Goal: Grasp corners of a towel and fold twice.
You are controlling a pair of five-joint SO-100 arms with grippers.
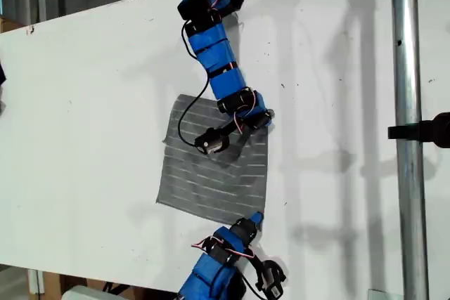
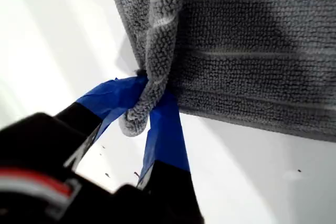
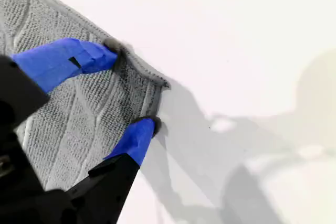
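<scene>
The grey striped towel (image 1: 211,180) lies spread on the white table (image 1: 84,138). My first gripper (image 1: 255,218) (image 2: 149,95), on the arm coming from the exterior view's top, is shut on the towel's (image 2: 252,40) far right corner, which is bunched and lifted between the blue fingers. My second gripper (image 1: 264,119) (image 3: 131,90), on the arm from the exterior view's bottom, is open. Its two blue fingertips (image 3: 107,55) rest on the towel (image 3: 79,114) on either side of the near right corner, which lies flat and slightly puckered.
A metal pole (image 1: 408,131) with a black clamp (image 1: 422,131) stands along the exterior view's right. The first arm's black cable (image 1: 184,121) and wrist camera (image 1: 211,142) hang over the towel. The table's edge runs along the exterior view's lower left.
</scene>
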